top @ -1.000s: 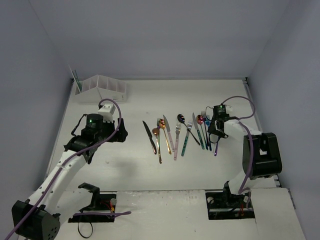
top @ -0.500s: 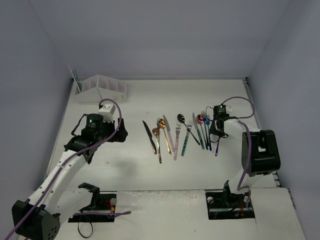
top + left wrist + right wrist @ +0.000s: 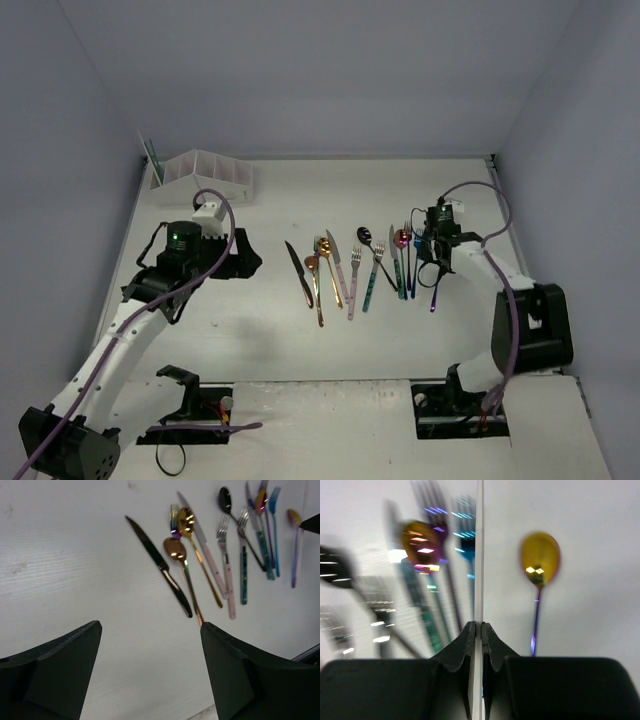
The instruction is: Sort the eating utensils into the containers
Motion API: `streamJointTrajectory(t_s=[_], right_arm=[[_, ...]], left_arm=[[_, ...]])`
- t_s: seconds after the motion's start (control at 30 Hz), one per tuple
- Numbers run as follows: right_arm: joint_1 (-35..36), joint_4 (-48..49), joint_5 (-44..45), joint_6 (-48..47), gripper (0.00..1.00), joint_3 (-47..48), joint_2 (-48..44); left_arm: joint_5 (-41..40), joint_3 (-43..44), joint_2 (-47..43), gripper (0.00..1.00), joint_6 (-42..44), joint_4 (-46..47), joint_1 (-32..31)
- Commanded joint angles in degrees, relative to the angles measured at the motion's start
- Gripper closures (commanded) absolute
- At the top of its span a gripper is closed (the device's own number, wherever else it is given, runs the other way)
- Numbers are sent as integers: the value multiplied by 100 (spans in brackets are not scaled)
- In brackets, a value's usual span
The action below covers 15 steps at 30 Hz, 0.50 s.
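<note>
The right claw point(image 3: 434, 262) point(image 3: 481, 626) sat at the right end of the row of utensils point(image 3: 355, 270), its fingers pressed together on a long thin pale utensil point(image 3: 479, 555); what kind it was could not be told. A blue fork point(image 3: 468, 525) lay just to its left and a purple spoon point(image 3: 539, 557) just to its right, so the piece was hemmed in on both sides. The left claw point(image 3: 235, 255) point(image 3: 150, 627) hung spread wide and empty over the table point(image 3: 250, 330), left of a black knife point(image 3: 160, 565), a copper spoon point(image 3: 175, 550) and a gold spoon point(image 3: 186, 520). The rack point(image 3: 205, 172) stood in the far left corner, well apart from the right arm and nearer the left one. The step in hand looked to be the lift of the pinched piece; it would go best as a straight rise, with no sideways drift until the whole length was free of the fork and spoon. A grip on so thin a utensil could let the piece pivot, so the pinch should hold firm and the wrist stay level. The carry to the rack was long for the right arm; a pass to the open left claw seemed likely, and the piece should be offered with a free end to grasp; it should then enter a compartment end first.
</note>
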Motion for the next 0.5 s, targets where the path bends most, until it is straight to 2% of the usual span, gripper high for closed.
streamJointTrajectory(t_s=[0.0, 0.1, 0.23, 0.47], right_arm=[[790, 293, -182, -426, 100, 548, -1264], [1252, 645, -691, -523, 100, 565, -1877], [2037, 958, -1215, -795, 100, 591, -2325], [3023, 1461, -1760, -1044, 100, 559, -2578]], left_arm=[[322, 940, -105, 22, -934, 330, -478], [-8, 1285, -37, 22, -1147, 436, -978], [-527, 1491, 120, 22, -1425, 1054, -1847], [-1286, 1781, 779, 24, -1408, 2168, -3005]])
